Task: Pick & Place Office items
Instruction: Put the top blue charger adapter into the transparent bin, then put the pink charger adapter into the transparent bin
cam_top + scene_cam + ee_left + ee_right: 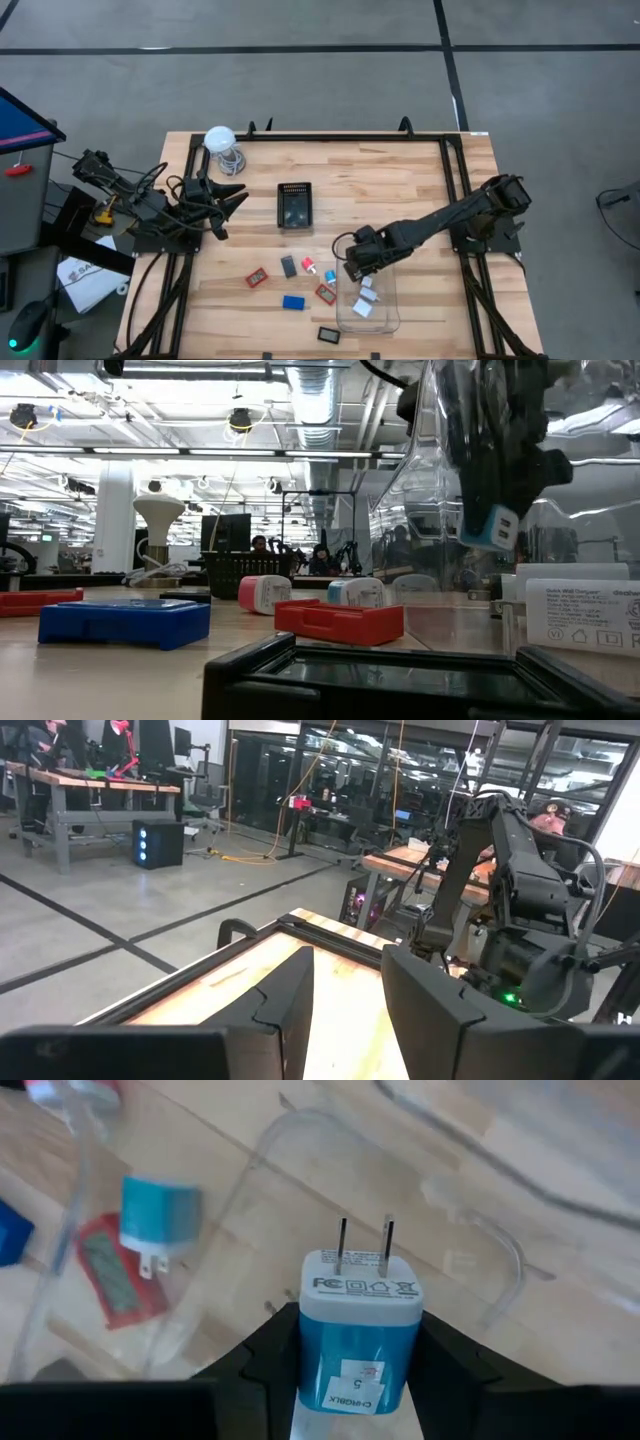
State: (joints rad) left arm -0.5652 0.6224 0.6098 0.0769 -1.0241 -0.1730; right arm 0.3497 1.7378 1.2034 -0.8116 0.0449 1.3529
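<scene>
Right wrist view settles what the overhead picture cannot: the right gripper (358, 1345) is clamped on a cyan-and-white plug adapter (358, 1330), its two prongs pointing up in the picture, a dark finger pressed to each side. Through curved clear plastic beyond it lie another cyan adapter (158, 1215) and a flat red piece (112, 1270) on the wood.

From above, that same right gripper (355, 262) hangs over the far end of the clear plastic box (388, 312), which sits near the table's front edge, right of centre; the held adapter is hidden under the arm there. White cube-like pieces (364, 302) lie inside the box. Just left of it, on the bare table (400, 190), are a red-and-white bit (308, 264), a black rectangle (289, 266), two flat red pieces (257, 277), a blue rectangle (293, 302) and a dark framed piece (329, 335) at the front edge. A black mesh tray (295, 205) stands at mid-table.

Only the table-level camera shows the adapter (490, 526) held well above the surface.

The left gripper (228, 203) waits by the table's left edge, its fingers (285, 1010) a little apart and holding nothing.
</scene>
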